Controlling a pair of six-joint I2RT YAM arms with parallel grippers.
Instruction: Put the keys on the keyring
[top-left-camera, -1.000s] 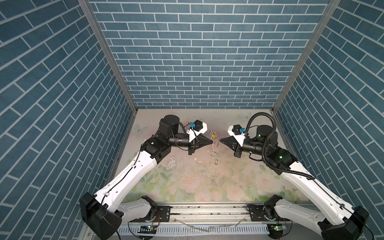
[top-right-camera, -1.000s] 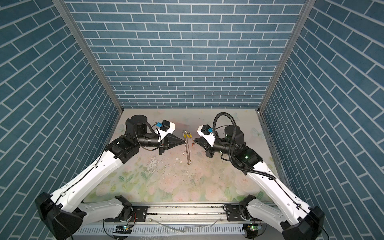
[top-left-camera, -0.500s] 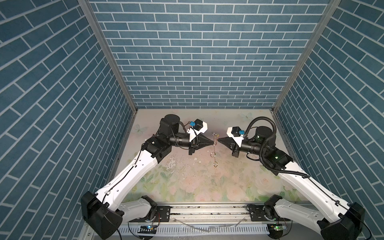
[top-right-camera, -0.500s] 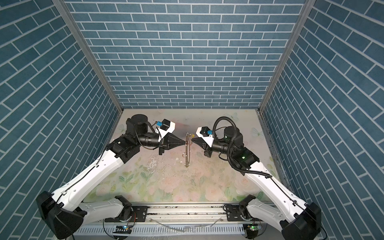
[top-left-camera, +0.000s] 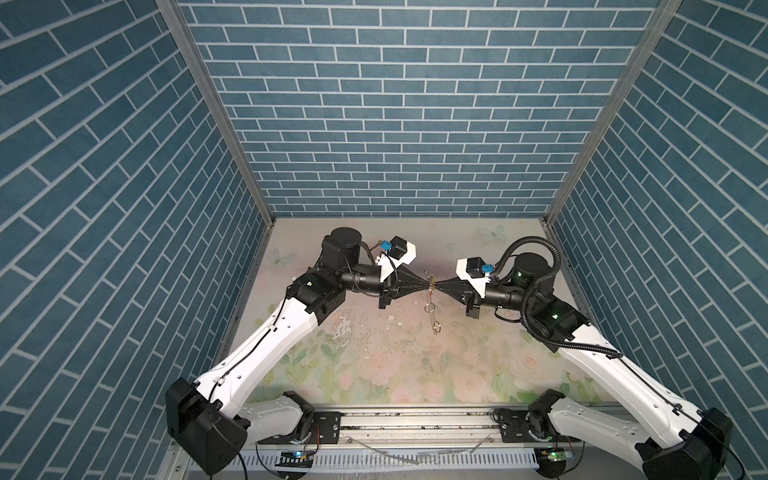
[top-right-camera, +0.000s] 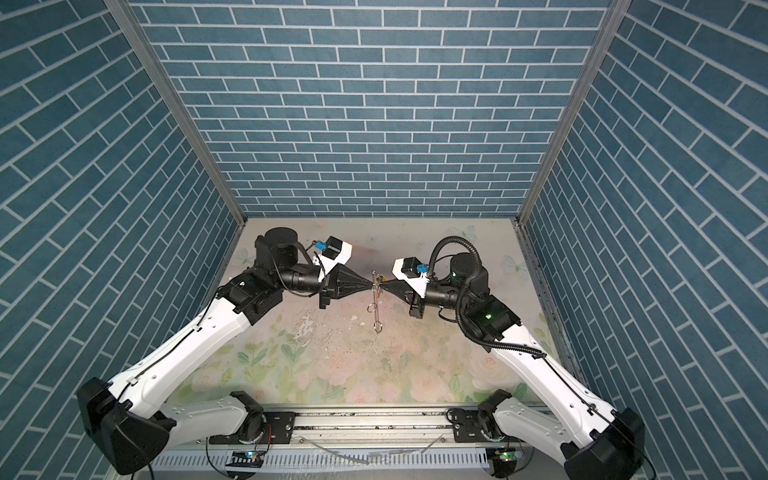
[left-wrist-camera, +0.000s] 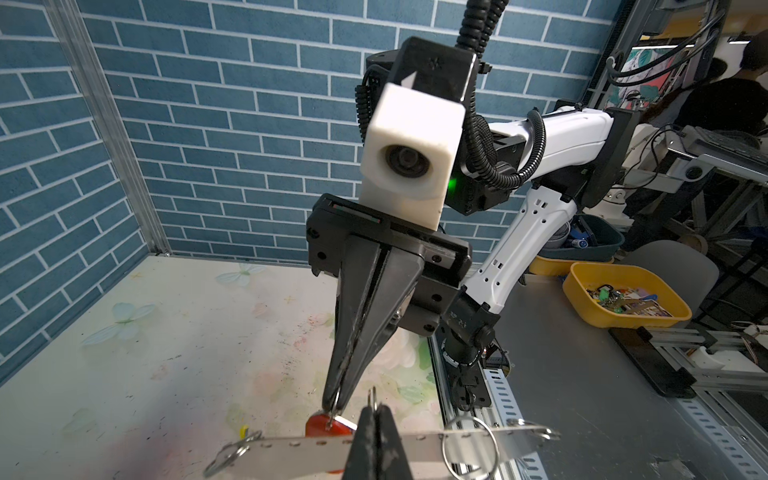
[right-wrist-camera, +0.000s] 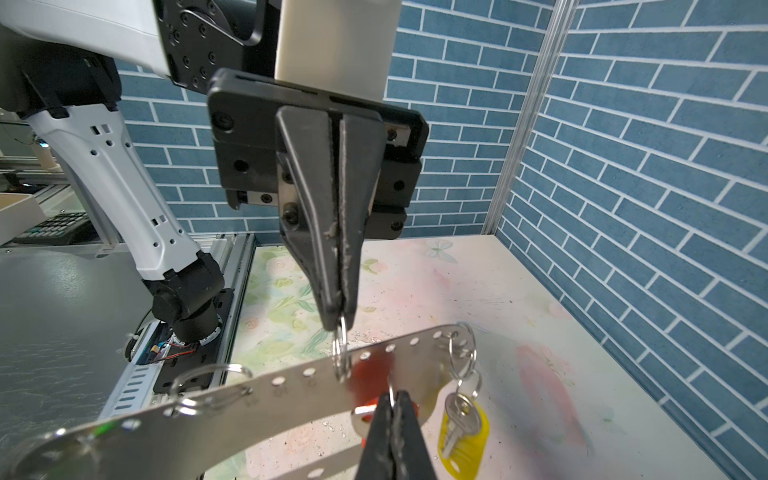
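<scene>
The keyring (right-wrist-camera: 257, 399) (top-left-camera: 431, 307) (top-right-camera: 376, 309) is a silver metal strap loop with holes and several split rings; it hangs in the air between both arms. My left gripper (left-wrist-camera: 376, 411) (right-wrist-camera: 338, 326) (top-left-camera: 426, 286) is shut on one of its rings (right-wrist-camera: 340, 353). My right gripper (right-wrist-camera: 392, 401) (left-wrist-camera: 336, 409) (top-right-camera: 384, 286) is shut on the thin ring of the key with the red tag (left-wrist-camera: 328, 424), right against the strap. The key with the yellow tag (right-wrist-camera: 461, 432) hangs from a ring at the strap's end.
The floral table top (top-left-camera: 374, 353) lies below, closed in by blue brick walls on three sides. The arms' rail (top-left-camera: 415, 419) runs along the front edge. A yellow bin (left-wrist-camera: 623, 295) with small items stands outside the cell.
My right gripper has moved left with the red-tagged key until its tips nearly meet the left gripper's at the keyring. The left gripper has held the keyring in place.
</scene>
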